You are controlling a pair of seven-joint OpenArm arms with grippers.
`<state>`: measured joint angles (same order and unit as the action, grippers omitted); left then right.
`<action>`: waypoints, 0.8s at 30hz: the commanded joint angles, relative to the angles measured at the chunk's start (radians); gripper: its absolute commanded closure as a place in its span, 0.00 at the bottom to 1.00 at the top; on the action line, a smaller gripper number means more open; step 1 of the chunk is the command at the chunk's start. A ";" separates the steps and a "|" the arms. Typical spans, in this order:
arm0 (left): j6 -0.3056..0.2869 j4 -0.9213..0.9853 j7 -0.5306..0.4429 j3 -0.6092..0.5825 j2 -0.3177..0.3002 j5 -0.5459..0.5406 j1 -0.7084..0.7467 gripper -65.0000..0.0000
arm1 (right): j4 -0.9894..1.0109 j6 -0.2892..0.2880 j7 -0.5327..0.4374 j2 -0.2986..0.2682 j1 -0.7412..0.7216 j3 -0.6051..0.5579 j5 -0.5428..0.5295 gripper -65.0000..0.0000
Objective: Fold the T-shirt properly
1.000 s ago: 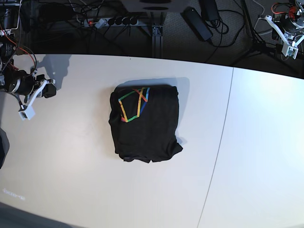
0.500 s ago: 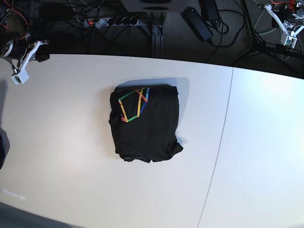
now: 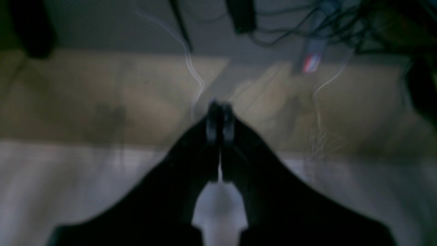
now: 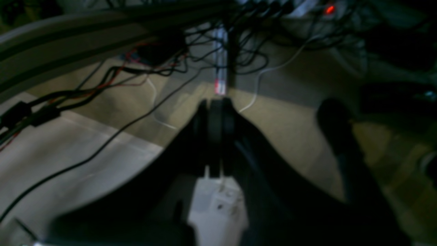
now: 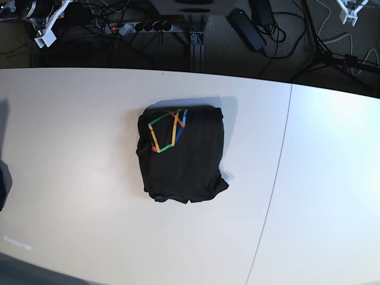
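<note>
The black T-shirt (image 5: 183,154) lies folded into a compact rectangle on the white table (image 5: 71,154), rainbow line print facing up at its back left. Both grippers are far from it, beyond the table's back edge. My right gripper (image 5: 41,37) is at the top left corner of the base view, and in its wrist view (image 4: 214,112) its jaws are together and empty. My left gripper (image 5: 350,13) is at the top right corner, and in its wrist view (image 3: 219,118) its jaws are together and empty. The wrist views are blurred and do not show the shirt.
A power strip (image 5: 133,27), cables and a black adapter (image 5: 246,28) lie on the dark floor behind the table. A seam (image 5: 279,160) runs across the table right of the shirt. A dark object (image 5: 3,187) pokes in at the left edge.
Both arms have pulled back, off the table to the top corners of the base view. The folded shirt has not moved.
</note>
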<state>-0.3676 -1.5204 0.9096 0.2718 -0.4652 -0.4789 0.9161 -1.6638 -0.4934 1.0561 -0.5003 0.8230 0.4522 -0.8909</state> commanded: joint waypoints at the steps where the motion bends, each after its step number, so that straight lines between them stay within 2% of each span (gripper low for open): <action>1: -0.010 0.032 -0.001 -0.031 -0.011 0.021 -0.002 1.00 | 0.010 -0.053 -0.005 0.006 0.011 0.010 0.003 1.00; 6: 0.070 0.222 -0.005 -0.229 -0.011 0.103 -0.126 1.00 | 0.137 -0.044 -0.009 0.067 0.005 -0.022 0.062 1.00; 10: 0.072 0.348 -0.003 -0.331 0.011 0.103 -0.253 1.00 | 0.270 -0.031 -0.009 0.072 -0.028 -0.078 0.092 1.00; 15: 0.072 0.501 0.015 -0.386 0.065 0.126 -0.393 1.00 | 0.431 0.000 -0.009 0.075 -0.105 -0.137 0.110 1.00; 20: 0.072 0.663 0.014 -0.442 0.108 0.179 -0.522 1.00 | 0.565 0.048 -0.009 0.121 -0.220 -0.179 0.216 1.00; 24: 0.073 0.792 0.002 -0.519 0.138 0.193 -0.621 1.00 | 0.688 0.053 -0.009 0.163 -0.326 -0.234 0.283 1.00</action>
<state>-0.2955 -0.7254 0.8978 -0.2485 -0.3183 -0.2920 0.2909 -0.9695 -0.4637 1.0382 -0.3256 0.4892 0.2138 -0.6094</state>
